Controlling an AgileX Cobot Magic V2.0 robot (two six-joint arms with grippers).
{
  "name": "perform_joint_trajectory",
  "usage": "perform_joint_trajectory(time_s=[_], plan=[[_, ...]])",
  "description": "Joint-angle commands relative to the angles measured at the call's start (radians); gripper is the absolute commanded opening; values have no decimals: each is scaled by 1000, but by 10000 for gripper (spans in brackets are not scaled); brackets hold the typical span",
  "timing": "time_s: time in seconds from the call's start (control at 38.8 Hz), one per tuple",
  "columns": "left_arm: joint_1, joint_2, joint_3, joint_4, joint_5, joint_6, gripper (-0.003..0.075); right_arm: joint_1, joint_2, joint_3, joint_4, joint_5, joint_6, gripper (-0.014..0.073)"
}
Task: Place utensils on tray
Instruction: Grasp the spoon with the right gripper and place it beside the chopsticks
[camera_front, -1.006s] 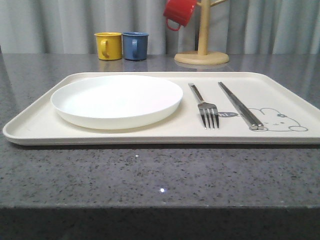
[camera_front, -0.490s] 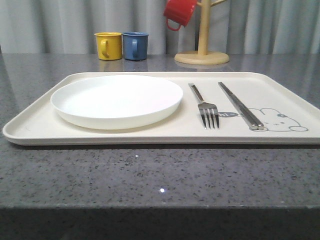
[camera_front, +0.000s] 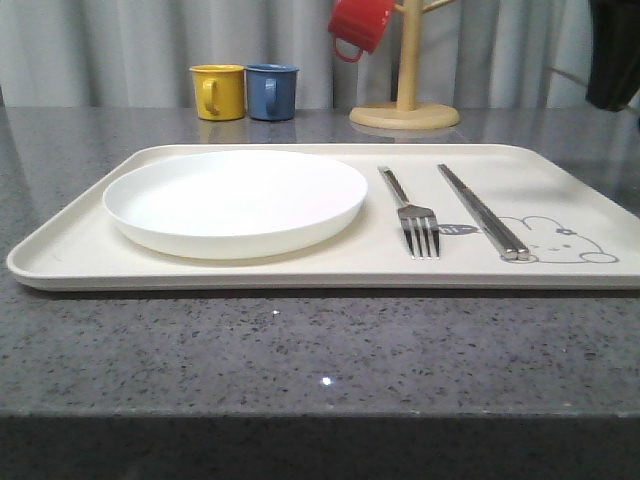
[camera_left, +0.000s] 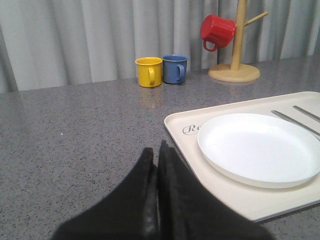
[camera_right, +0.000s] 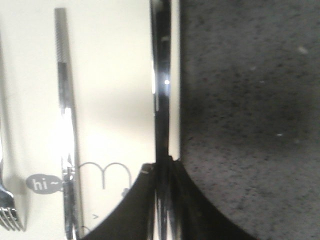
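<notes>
The plate (camera_front: 235, 200), fork (camera_front: 412, 215) and chopsticks (camera_front: 482, 212) already lie on the tray (camera_front: 60, 245). The right gripper (camera_right: 161, 200) pinches a spoon (camera_right: 161, 85) above the tray's edge. The left gripper (camera_left: 156, 165), beside the tray, is closed and empty.

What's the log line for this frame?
tray: plate, fork, chopsticks placed | right end effector: shut on spoon, over tray's edge | left end effector: shut, empty
</notes>
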Motion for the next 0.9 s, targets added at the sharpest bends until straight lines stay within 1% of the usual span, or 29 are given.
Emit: perform_joint_trajectory(time_s=[0.0, 0.21, 0.75, 0.83, 0.88], plan=[[2, 13, -27, -8, -88, -9, -18, 32, -1, -23, 20, 40, 22, 3], [2, 13, -27, -8, -88, -9, -18, 38, 74, -23, 40, 43, 28, 4], [2, 13, -27, -8, -88, -9, -18, 38, 106, -23, 31, 43, 55, 6], [2, 13, -27, -8, -88, -9, -18, 38, 112, -23, 32, 53, 55, 28], [2, 13, -27, -8, -88, -9, -18, 38, 115, -23, 32, 55, 55, 71]])
